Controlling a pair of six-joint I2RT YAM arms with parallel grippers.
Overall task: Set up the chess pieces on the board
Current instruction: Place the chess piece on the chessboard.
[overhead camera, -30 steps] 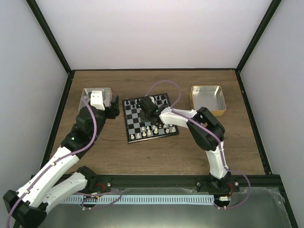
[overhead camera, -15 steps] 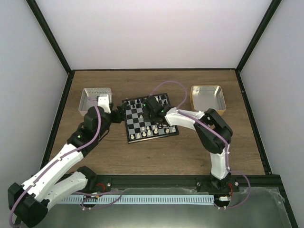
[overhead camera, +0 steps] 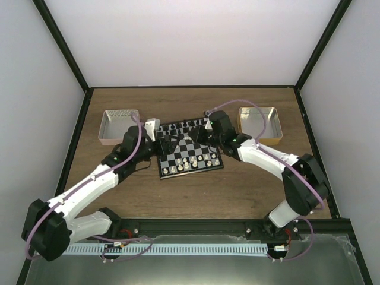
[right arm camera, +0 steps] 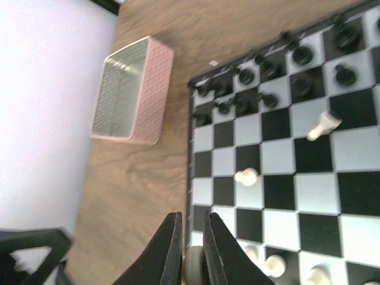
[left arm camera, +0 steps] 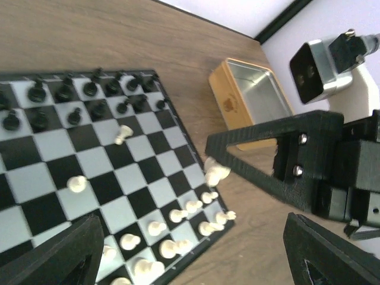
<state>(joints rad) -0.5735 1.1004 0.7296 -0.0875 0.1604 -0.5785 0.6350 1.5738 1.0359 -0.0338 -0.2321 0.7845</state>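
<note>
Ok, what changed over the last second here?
The left pincer swung from the pink tray to over the board's left side, open wide. The right pincer shifted from mid-board toward its right side, elbow swinging outward, shut on a cream chess piece. Board, pink tray and gold tin stayed put.

soft, even light from above fills the white-walled enclosure. the top view is bright and sharp, with only faint shadows under the arms on the wooden table (overhead camera: 196, 190). in the left wrist view the camera's own fingers (left arm camera: 59, 255) are dark, out-of-focus wedges, and the gold tin (left arm camera: 249, 89) gleams mildly inside. the right wrist view is soft and smeared. the right gripper (right arm camera: 191, 221) looms blurred, pinching what looks like a cream piece (right arm camera: 193, 267).
</note>
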